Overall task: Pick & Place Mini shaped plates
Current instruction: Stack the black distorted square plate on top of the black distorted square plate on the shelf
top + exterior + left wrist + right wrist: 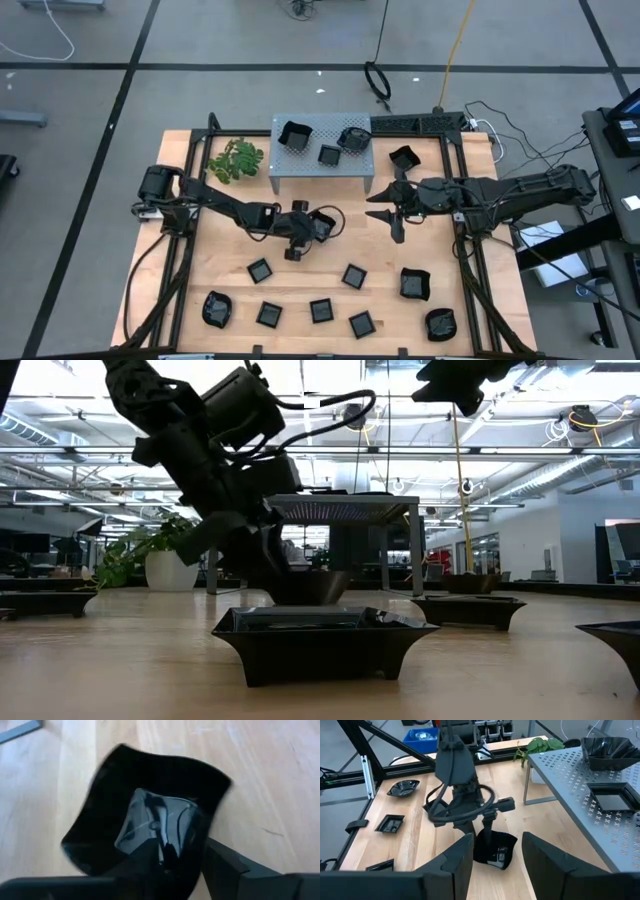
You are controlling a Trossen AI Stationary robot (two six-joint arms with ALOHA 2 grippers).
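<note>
A plate sits near the middle of the worktop, its rim between the closing fingers of the left gripper, one finger inside the dish and one outside. Other plates lie along the near edge, such as one toward the near left corner. Three more rest on the stand at the far edge, beside the sprig. The right gripper hovers right of centre, jaws apart, empty.

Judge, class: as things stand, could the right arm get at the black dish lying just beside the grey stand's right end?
Probably yes. The right gripper hangs open above the table just in front of that black dish, nothing lies between them, and the left gripper is busy at another plate, well clear.
</note>
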